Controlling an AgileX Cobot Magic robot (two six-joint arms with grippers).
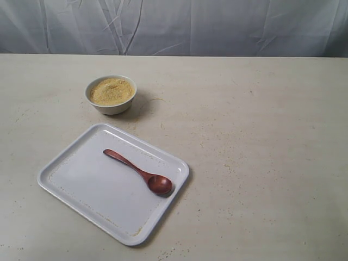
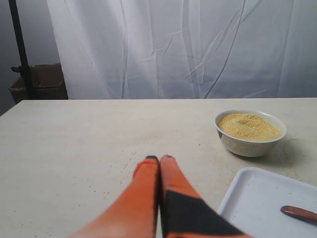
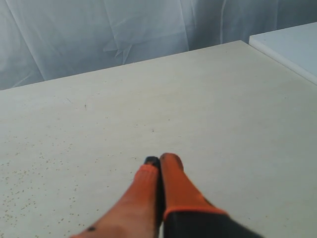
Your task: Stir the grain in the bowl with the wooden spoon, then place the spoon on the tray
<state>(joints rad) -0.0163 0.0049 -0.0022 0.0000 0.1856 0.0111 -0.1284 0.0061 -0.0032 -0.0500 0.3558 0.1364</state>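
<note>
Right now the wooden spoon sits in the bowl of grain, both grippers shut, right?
No: the exterior view shows the wooden spoon on the white tray, not in the bowl of grain. The left gripper and right gripper are shut.

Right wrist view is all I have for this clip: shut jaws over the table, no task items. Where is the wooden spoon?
Observer: The wooden spoon lies flat on the white tray, with its handle end toward the bowl.
Operator: What is the left arm holding?
Observer: Nothing. The left gripper is over the table with its jaws shut. Its camera sees a tray corner and the bowl.
Operator: And the grain?
Observer: The grain fills the small white bowl, which stands on the table beyond the tray, apart from it.
</note>
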